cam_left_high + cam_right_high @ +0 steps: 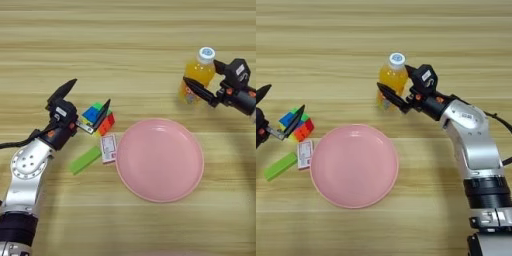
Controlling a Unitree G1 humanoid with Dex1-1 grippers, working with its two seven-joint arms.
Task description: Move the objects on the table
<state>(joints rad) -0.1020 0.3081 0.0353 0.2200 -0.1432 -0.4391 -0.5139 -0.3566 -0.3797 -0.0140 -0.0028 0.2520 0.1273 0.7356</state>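
Right gripper fingers straddle the bottle (upright).

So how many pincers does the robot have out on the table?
2. The left pincer is open at the left, one finger on the puzzle cube. The right pincer is at the right, open around the orange-drink bottle. Neither looks hidden.

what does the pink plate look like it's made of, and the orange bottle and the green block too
Pink plate: probably plastic, with a smooth, even, faintly glossy surface and a thin raised rim.
Orange bottle: likely clear plastic, since the orange drink shows through the wall; the white cap looks like opaque plastic.
Green block: a flat, uniform lime colour with a matte look; plastic or painted wood, which of the two cannot be told.
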